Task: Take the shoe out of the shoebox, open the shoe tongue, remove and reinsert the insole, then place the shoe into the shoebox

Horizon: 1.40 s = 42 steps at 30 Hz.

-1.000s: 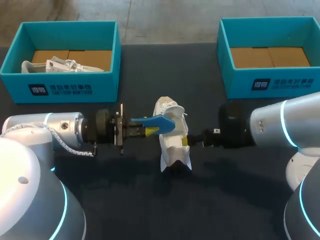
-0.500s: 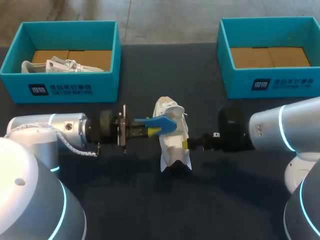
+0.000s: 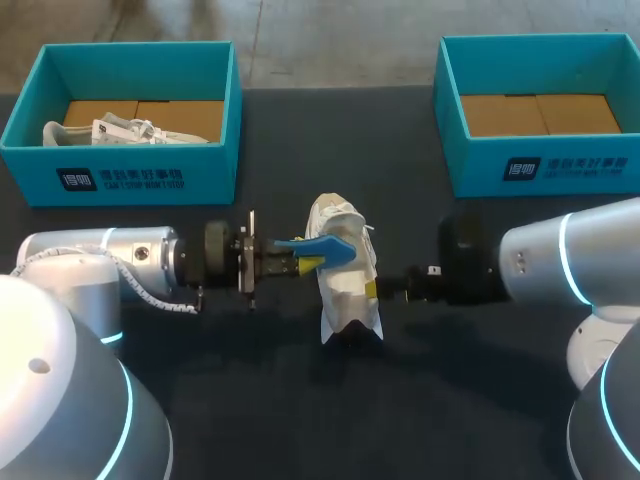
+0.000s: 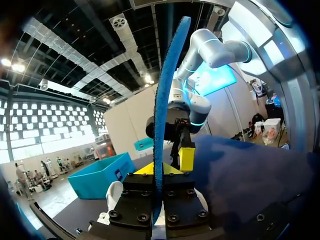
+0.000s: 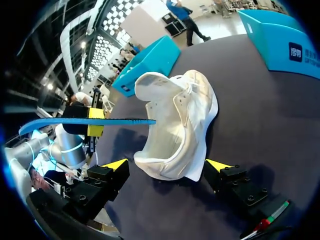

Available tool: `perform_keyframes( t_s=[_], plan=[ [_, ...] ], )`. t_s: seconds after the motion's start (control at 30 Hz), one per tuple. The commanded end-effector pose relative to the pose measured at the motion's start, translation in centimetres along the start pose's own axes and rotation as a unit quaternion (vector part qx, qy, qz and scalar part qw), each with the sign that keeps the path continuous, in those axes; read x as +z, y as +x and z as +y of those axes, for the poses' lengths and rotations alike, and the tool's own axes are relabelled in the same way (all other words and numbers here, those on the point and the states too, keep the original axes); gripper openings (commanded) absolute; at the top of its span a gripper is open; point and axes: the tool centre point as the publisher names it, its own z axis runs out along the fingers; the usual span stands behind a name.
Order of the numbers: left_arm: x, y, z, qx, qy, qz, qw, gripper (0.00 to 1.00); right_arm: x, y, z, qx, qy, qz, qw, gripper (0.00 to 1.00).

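A white shoe (image 3: 343, 275) stands on the dark table (image 3: 300, 420) between my two arms. My left gripper (image 3: 300, 264) is shut on one end of a blue insole (image 3: 318, 247). The insole's free end reaches over the shoe's opening, outside the shoe. In the left wrist view the insole (image 4: 167, 90) stands edge-on between that gripper's (image 4: 159, 172) shut fingers. My right gripper (image 3: 368, 288) is open at the shoe's other side. In the right wrist view its yellow tips (image 5: 167, 165) stand wide on either side of the shoe's (image 5: 177, 130) near end, and I see no contact.
A teal shoebox (image 3: 130, 175) at the back left holds a second white shoe (image 3: 110, 132). Another teal shoebox (image 3: 545, 165) at the back right shows only its cardboard floor. Both boxes are well behind the arms.
My left gripper has shifted slightly right, toward the shoe, and the insole has dropped a little closer to the opening. The right arm and the shoe stay almost still.
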Motion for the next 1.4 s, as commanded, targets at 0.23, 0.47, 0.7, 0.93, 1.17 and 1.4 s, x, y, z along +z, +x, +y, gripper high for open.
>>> perform_keyframes(
  t_s=[0.23, 0.47, 0.7, 0.93, 1.17, 1.4],
  plan=[
    [0.2, 0.1, -1.0, 0.017, 0.007, 0.000, 1.000, 0.00, -0.3, 0.0, 0.0, -0.001, -0.005, 0.003, 1.000, 1.00],
    [0.2, 0.3, -2.0, 0.022, 0.018, 0.002, 1.000, 0.00, -0.5, 0.2, 0.1, -0.003, -0.006, 0.001, 1.000, 1.00],
    [0.5, 0.4, -2.2, 0.021, 0.024, 0.005, 0.999, 0.00, -1.2, 0.3, 0.1, -0.012, -0.005, -0.006, 1.000, 1.00],
    [0.9, 0.6, -1.8, 0.016, 0.027, 0.008, 0.999, 0.00, -1.6, 0.1, -0.3, -0.023, 0.001, -0.006, 1.000, 1.00],
    [1.2, 0.6, -1.0, 0.014, 0.025, 0.006, 1.000, 0.00, -1.9, 0.3, -0.8, -0.050, 0.005, -0.002, 0.999, 1.00],
    [1.8, 0.5, -0.3, 0.018, 0.023, 0.002, 1.000, 0.00, -2.3, 0.5, -0.9, -0.071, -0.006, 0.001, 0.997, 1.00]
  ],
)
